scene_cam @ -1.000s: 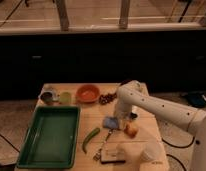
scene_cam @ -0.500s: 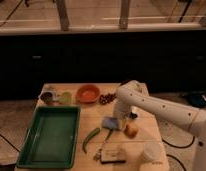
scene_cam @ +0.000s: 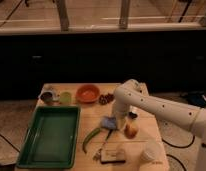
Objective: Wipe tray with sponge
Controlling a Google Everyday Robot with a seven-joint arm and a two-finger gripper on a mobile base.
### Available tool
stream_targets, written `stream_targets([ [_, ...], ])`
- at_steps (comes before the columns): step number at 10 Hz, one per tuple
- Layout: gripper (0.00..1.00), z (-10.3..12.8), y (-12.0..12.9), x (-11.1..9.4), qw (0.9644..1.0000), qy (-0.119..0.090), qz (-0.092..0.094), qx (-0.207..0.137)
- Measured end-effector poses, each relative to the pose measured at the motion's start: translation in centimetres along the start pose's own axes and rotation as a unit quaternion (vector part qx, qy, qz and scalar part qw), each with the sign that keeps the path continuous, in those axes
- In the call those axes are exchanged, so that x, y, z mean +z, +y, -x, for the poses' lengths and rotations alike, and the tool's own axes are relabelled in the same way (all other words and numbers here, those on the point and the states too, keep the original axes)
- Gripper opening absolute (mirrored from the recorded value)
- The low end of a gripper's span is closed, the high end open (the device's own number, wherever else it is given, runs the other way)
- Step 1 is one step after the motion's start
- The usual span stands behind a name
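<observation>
Open from above over tray [scene_cam: 48, 136]: green floor bare, raised rim all round. Narrow bare strip of table [scene_cam: 86, 116] btwn tray's near-side rim and curved green veg [scene_cam: 91, 138]. Gripper [scene_cam: 118, 126] low over table centre, just beside sponge [scene_cam: 108, 121]. Arm [scene_cam: 156, 107] slanting in from view's right, blocking that side. Crowded round gripper: round orange fruit [scene_cam: 131, 130] close by, tan block w/ dark edge [scene_cam: 113, 155] toward front edge, white cup [scene_cam: 152, 151] at front corner. Back row along far edge: metal cup [scene_cam: 48, 95], green cup [scene_cam: 65, 97], orange bowl [scene_cam: 87, 93], dark red cluster [scene_cam: 106, 98]. Thin band of bare wood btwn that row and tray's far rim.
</observation>
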Motion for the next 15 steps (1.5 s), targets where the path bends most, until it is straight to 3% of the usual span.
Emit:
stream_targets([
  [2, 0.16, 0.7, -0.1, -0.4, 1.0000, 0.003, -0.003, -0.007],
  [6, 0.07, 2.1, -0.1, -1.5, 0.9998, 0.009, -0.008, -0.019],
  [11, 0.07, 3.9, -0.5, -2.4, 0.9988, 0.018, -0.013, -0.042],
  [14, 0.15, 4.8, -0.8, -2.5, 0.9979, 0.024, -0.015, -0.059],
  [15, 0.11, 5.2, -0.9, -2.8, 0.9975, 0.025, -0.017, -0.064],
])
